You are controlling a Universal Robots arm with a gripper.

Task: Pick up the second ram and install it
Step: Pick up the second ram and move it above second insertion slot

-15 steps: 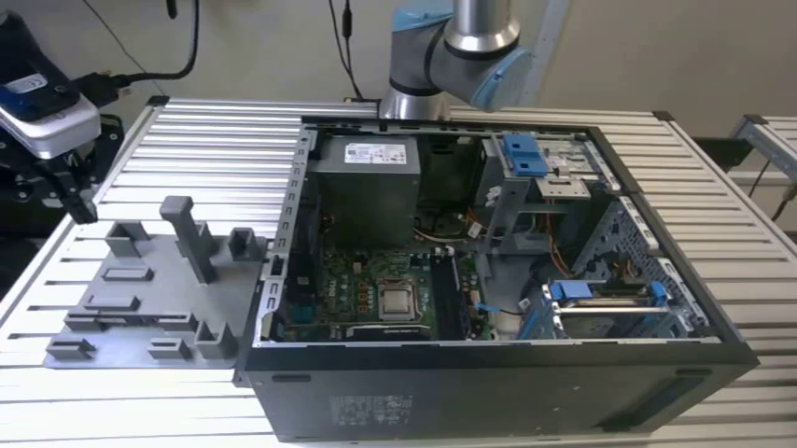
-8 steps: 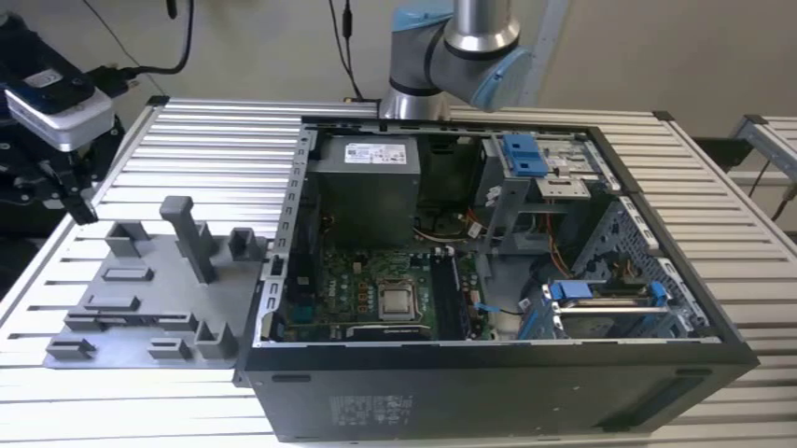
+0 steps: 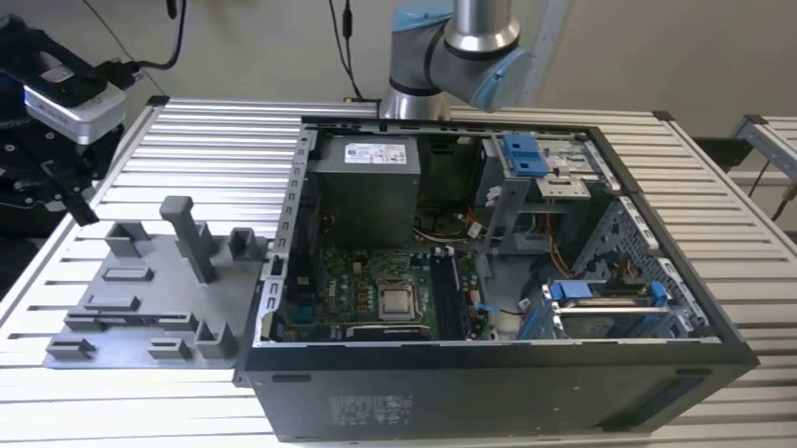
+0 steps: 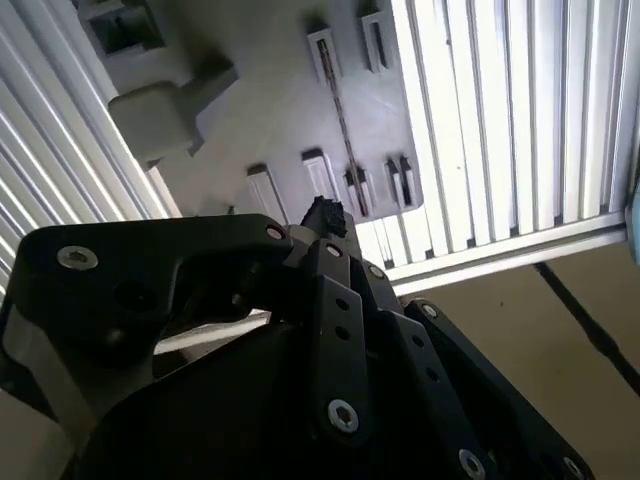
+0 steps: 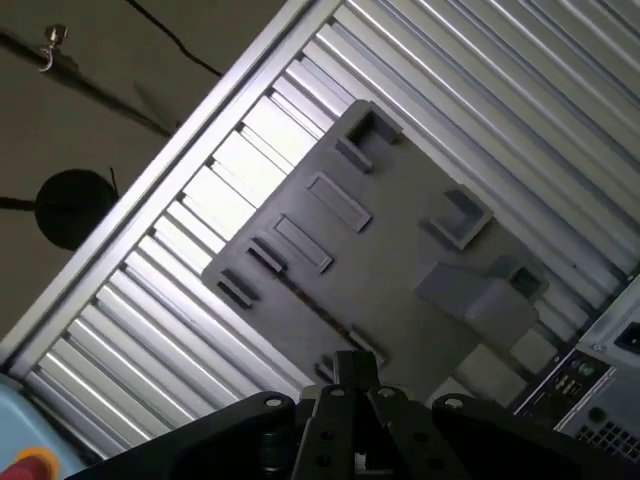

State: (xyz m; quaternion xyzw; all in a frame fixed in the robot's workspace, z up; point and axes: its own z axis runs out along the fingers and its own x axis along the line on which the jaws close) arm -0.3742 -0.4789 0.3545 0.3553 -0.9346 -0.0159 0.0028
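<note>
The second ram stands on its long edge in the grey holder tray. In both wrist views it is seen edge-on, as a thin dark strip spanning two small slotted posts. In the first wrist view the second ram shows faint reddish specks along its edge. Its chips and any sticker face away and cannot be made out.

The tool hangs above the tray, apart from the ram. Its tips are drawn together with no gap showing and nothing between them. Its black linkage hides the tray's nearest corner in both wrist views.

The tray lies flat on the ribbed aluminium worktop. The open computer case sits just beside the tray, on the exterior view's right of it. Bare ribs lie open on the tray's other sides. In the second wrist view the worktop's edge rail runs near one end of the tray, with floor past it.

Inside the case, past the wall facing the tray, the power supply carries a white label. The case's outer wall bears a block of white print. Both are too small to read. Across the worktop's edge from the tray, a red button on a light-blue housing is cut off by the frame.
</note>
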